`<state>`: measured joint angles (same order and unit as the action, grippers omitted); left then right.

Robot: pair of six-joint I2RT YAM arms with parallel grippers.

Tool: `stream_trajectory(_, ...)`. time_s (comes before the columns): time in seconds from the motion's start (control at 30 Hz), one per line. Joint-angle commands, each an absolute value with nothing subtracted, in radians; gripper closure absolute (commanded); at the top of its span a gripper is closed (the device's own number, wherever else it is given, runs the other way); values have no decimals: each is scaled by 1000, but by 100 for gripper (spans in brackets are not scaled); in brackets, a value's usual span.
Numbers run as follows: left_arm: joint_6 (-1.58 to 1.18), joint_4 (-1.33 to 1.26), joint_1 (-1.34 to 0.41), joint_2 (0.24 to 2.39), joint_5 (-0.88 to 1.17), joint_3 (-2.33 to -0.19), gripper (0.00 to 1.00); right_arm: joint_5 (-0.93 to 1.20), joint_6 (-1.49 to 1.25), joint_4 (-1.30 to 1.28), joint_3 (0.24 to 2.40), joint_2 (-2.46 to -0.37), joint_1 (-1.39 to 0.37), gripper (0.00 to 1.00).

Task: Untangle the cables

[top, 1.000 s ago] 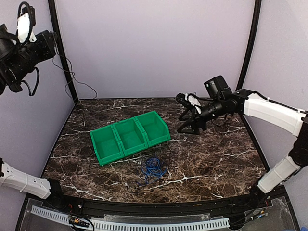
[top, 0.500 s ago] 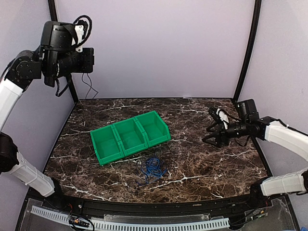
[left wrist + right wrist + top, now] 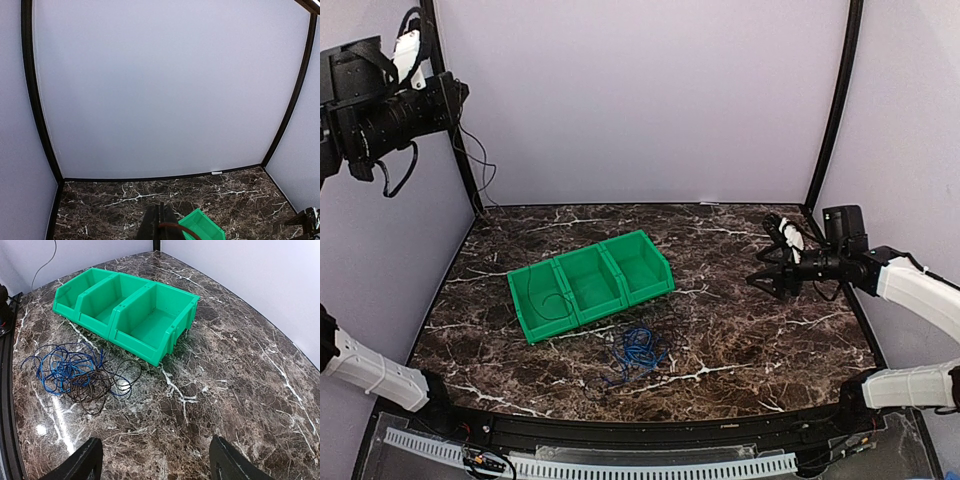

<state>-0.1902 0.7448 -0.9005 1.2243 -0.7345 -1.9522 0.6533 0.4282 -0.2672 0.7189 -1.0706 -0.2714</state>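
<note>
Since the tangle of thin bright-blue and black cables [image 3: 638, 352] lies on the dark marbled surface [image 3: 760, 340] just below the green three-compartment plastic bin [image 3: 592, 283], lower centre of the top view, the right tool [image 3: 772, 270], spread wide and empty at mid-right, should probably pinch one outer loop. The left tool [image 3: 160, 226], clamped closed high at upper left, could pin the rest.

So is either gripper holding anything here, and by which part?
The left gripper is shut on a thin dark cable, pinched between its fingertips; where along the cable cannot be told. The right gripper is open and empty.
</note>
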Motion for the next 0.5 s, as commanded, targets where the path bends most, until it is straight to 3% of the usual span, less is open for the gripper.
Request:
stream_trajectory(0.0, -127, 695, -896, 1261, -729, -1985, 100, 640, 451, -234, 707, -1068, -263, 25)
stream_trajectory(0.47, 53, 578, -891, 1343, -873, -1999, 100, 649, 480, -255, 712, -1096, -264, 25)
